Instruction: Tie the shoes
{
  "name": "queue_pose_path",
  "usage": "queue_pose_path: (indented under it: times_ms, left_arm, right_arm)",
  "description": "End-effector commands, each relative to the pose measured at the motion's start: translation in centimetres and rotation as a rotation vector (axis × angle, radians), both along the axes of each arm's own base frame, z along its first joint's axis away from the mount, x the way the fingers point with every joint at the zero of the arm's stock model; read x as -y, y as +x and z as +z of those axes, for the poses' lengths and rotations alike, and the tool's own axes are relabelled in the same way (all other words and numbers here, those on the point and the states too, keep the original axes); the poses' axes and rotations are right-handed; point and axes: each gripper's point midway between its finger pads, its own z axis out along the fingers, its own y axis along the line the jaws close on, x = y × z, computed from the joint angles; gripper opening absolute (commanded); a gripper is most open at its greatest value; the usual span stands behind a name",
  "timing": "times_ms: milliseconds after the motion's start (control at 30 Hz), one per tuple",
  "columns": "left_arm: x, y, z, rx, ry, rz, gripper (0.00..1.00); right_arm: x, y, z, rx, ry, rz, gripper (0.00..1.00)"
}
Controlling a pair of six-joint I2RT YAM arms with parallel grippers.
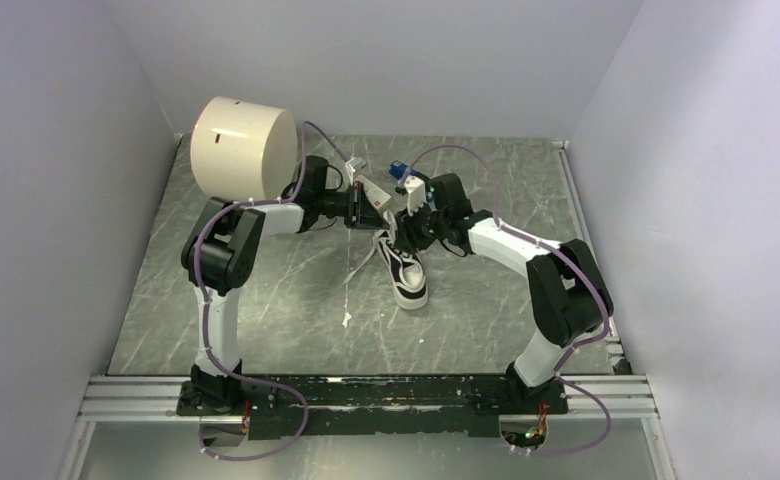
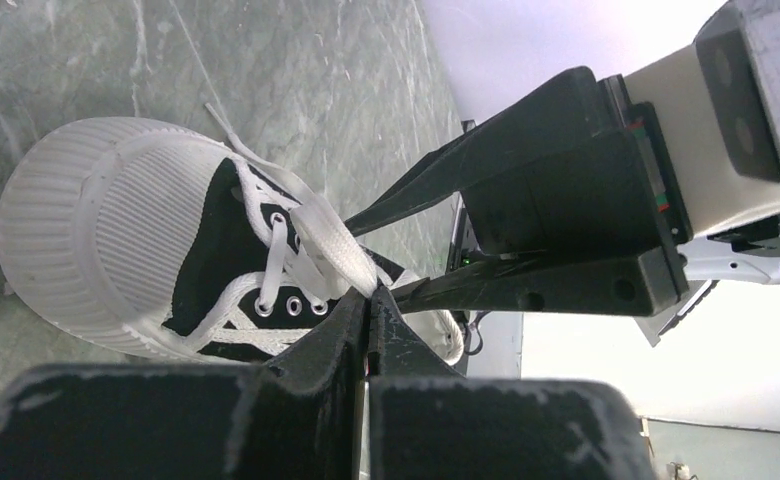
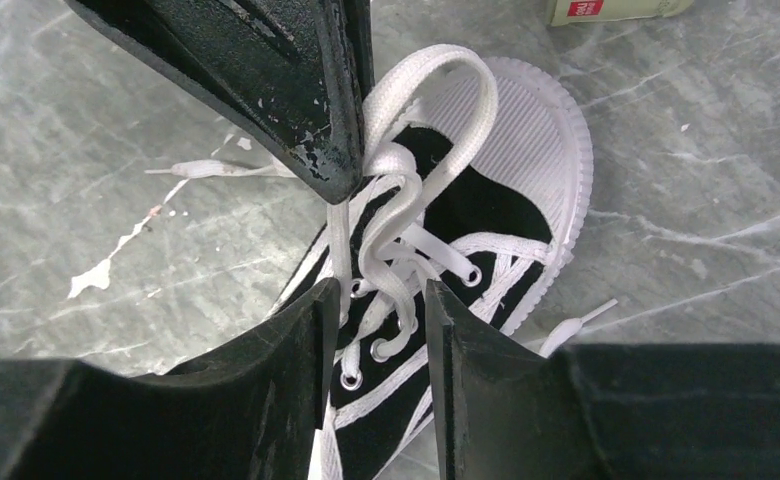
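Nearest, the shoe (image 1: 407,275) lies mid-worktop (image 1: 266,300), toe away from the arm bases. Above its eyelets the right pincer (image 3: 378,305) stands part-open astride the laces, and the left pincer (image 2: 368,305) is clamped on a loop (image 3: 484,105). Any hard tug might drag the light shoe, or slide the loop free.

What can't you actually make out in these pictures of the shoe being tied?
- Sneaker heel: right wrist view, cut off by the bottom edge and fingers of the right gripper.
- Knot in the laces: top view, too small, with both grippers over it.
- Box label: right wrist view, cut by the top edge.
- Part of the laces inside the left gripper: left wrist view, hidden between its shut fingers.
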Motion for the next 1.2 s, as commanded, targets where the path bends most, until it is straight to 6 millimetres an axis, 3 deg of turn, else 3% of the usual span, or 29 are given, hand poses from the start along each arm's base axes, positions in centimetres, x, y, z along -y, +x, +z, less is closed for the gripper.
queue_pose_path:
  times_ms: [0,100,233,367,500,600,900,1100,1167]
  left_arm:
    - [0.0,-0.1,2.7,0.073,-0.049,-0.029,0.05]
    - [-0.1,-0.2,2.6,0.072,-0.046,-0.032,0.05]
    - [-0.1,-0.2,2.6,0.072,-0.045,-0.031,0.05]
    - [-0.1,-0.1,2.3,0.07,-0.038,-0.034,0.05]
    - [-0.1,-0.1,2.2,0.07,-0.036,-0.037,0.05]
    - [0.0,-0.1,2.3,0.069,-0.041,-0.04,0.05]
    - [0.0,-0.1,2.4,0.068,-0.044,-0.044,0.05]
    - [0.0,-0.2,2.4,0.068,-0.043,-0.048,0.05]
    - [0.0,-0.1,2.3,0.069,-0.037,-0.047,0.05]
  right_arm:
    - [-0.2,1.5,-0.1,0.121,-0.097,-0.011,0.4]
    - [-0.2,1.6,-0.2,0.132,-0.116,-0.013,0.34]
    - [-0.1,1.6,0.4,0.145,-0.106,-0.023,0.18]
    - [0.4,1.4,1.5,0.151,-0.088,-0.035,0.16]
    - [0.7,1.5,2.0,0.144,-0.06,-0.039,0.07]
    - [0.6,1.6,2.0,0.149,-0.056,-0.04,0.16]
    - [0.8,2.0,1.3,0.142,-0.059,-0.044,0.3]
    - [1.2,2.5,1.0,0.15,-0.074,-0.069,0.29]
    - [1.4,2.9,0.7,0.15,-0.087,-0.085,0.23]
